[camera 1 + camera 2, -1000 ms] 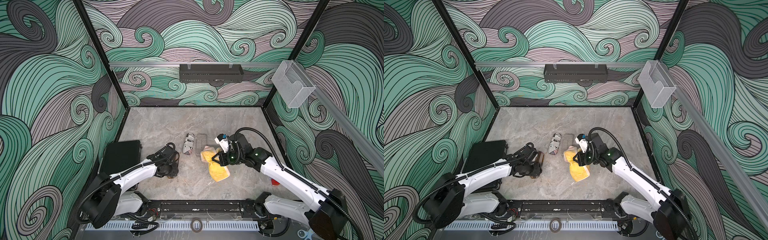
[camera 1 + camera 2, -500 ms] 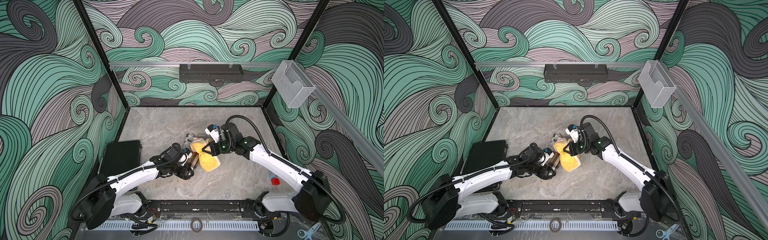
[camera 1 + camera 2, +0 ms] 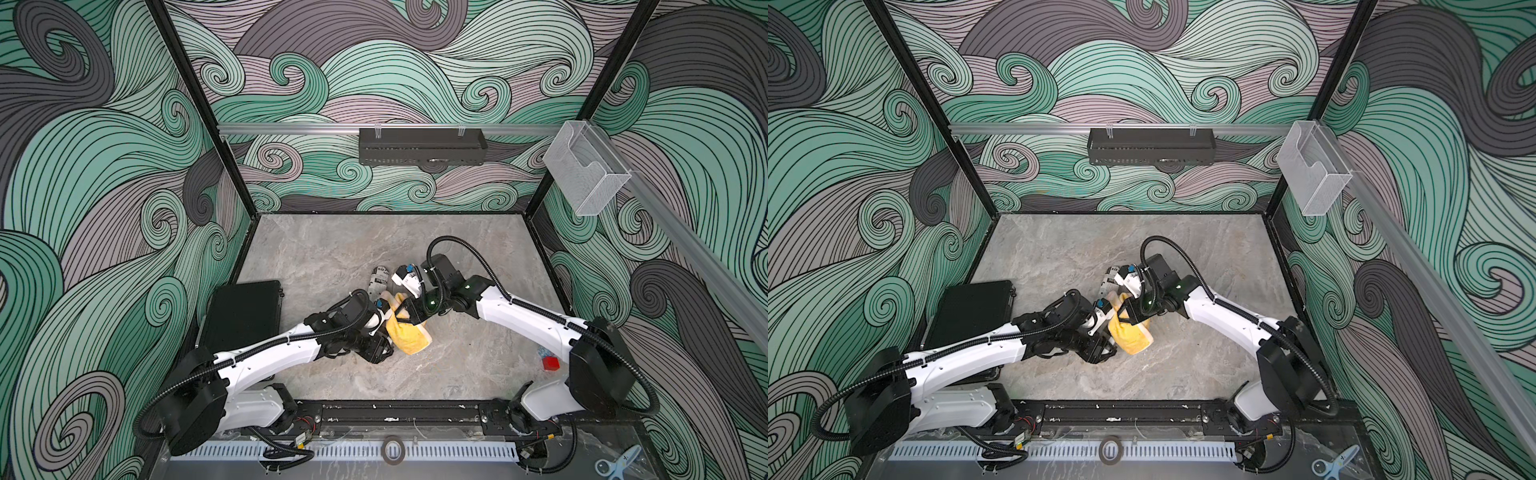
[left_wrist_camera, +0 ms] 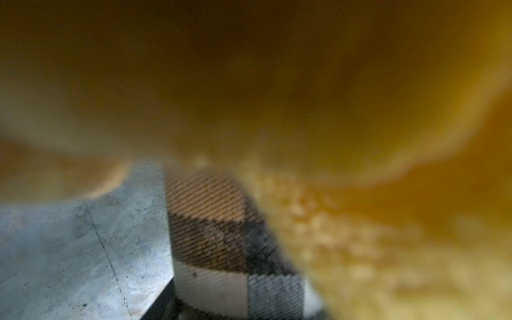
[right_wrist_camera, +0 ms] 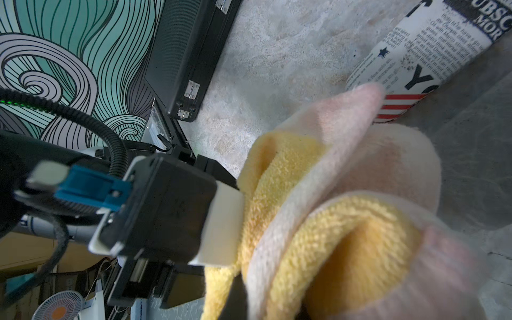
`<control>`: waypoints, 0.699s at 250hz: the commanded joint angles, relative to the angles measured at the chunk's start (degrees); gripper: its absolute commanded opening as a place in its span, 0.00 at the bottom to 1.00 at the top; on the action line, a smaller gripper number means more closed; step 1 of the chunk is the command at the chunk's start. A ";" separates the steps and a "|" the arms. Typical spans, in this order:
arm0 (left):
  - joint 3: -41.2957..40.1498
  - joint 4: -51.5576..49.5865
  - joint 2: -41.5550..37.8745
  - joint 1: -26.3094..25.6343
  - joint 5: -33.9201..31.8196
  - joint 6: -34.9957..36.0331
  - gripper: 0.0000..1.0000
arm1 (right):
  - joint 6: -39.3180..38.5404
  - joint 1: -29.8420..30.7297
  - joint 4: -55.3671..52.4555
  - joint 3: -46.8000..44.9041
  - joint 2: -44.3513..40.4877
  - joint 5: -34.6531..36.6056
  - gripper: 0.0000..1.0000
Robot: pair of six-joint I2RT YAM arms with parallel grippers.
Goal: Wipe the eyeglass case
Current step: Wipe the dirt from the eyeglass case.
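Marbled grey tabletop (image 3: 457,374) within wave-patterned walls: the eyeglass case (image 4: 210,221), a plaid woven-covered shell at lower centre of the left wrist frame, looks light, stiff and grippy, and is best held by one end, where the left gripper (image 3: 376,352) appears pinched on it. At centre frame the right gripper (image 3: 409,312), jaws pressed together on the soft yellow cloth (image 3: 409,338), lays that cloth over the case. Both top views hide the case under cloth and claws; only the left wrist view shows it, while the right wrist view adds a newspaper-print item (image 5: 432,52) just beside the cloth.
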 commanded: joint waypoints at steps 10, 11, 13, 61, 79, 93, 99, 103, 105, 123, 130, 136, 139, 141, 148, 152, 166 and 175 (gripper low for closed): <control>3.58 4.26 -3.16 -0.93 -2.37 1.14 0.50 | 0.66 0.29 -4.61 -1.46 1.50 5.98 0.00; 3.58 4.23 -3.21 -0.95 -2.44 1.12 0.50 | 0.68 0.18 -4.71 -1.47 1.52 6.43 0.00; 3.52 4.14 -3.32 -0.95 -2.49 1.11 0.50 | 0.81 0.10 -4.98 -1.52 1.49 7.16 0.00; 3.01 3.41 -4.14 -2.00 -3.57 0.84 0.50 | 2.12 -1.94 -9.46 -0.48 0.34 19.43 0.00; 2.99 3.58 -3.74 -2.45 -3.88 0.74 0.50 | 2.22 -1.62 -7.97 0.08 0.07 16.36 0.00; 3.13 3.69 -3.53 -2.74 -4.17 0.75 0.50 | 1.83 -0.56 -6.83 0.60 0.31 12.95 0.00; 3.23 3.89 -3.44 -2.89 -4.26 0.74 0.50 | 1.53 0.05 -6.17 0.79 0.42 11.23 0.00; 3.24 3.99 -3.36 -2.95 -4.26 0.69 0.50 | 1.37 0.35 -5.71 0.87 0.60 9.96 0.00; 3.23 4.04 -3.36 -3.05 -4.26 0.69 0.50 | 1.29 0.58 -5.52 0.89 0.69 9.25 0.00; 3.57 4.38 -3.24 -3.41 -4.73 0.63 0.49 | 1.13 1.93 -4.02 1.16 1.74 3.02 0.00; 3.66 4.36 -3.23 -3.61 -4.94 0.64 0.49 | 1.46 2.30 -3.01 0.94 1.99 1.38 0.00; 3.75 4.38 -3.34 -3.76 -5.18 0.71 0.49 | 1.81 2.54 -2.15 0.53 2.11 0.11 0.00; 3.76 4.38 -3.35 -3.82 -5.31 0.68 0.49 | 1.99 2.57 -1.73 0.32 2.17 -0.42 0.00; 3.82 4.31 -3.35 -3.82 -5.49 0.67 0.49 | 2.13 2.63 -1.45 0.18 2.23 -0.71 0.00; 3.84 4.23 -3.35 -3.91 -5.60 0.78 0.49 | 2.58 2.61 -0.67 -0.34 2.19 -1.20 0.00; 3.84 4.14 -3.44 -3.96 -5.70 0.78 0.49 | 2.79 2.60 -0.62 -0.61 2.15 -0.92 0.00; 3.80 3.87 -3.61 -4.09 -6.05 0.85 0.49 | 2.65 2.39 -2.52 -0.78 1.79 2.79 0.00; 3.63 3.81 -3.77 -4.21 -6.11 0.83 0.49 | 2.71 1.69 -3.95 -0.94 1.49 5.22 0.00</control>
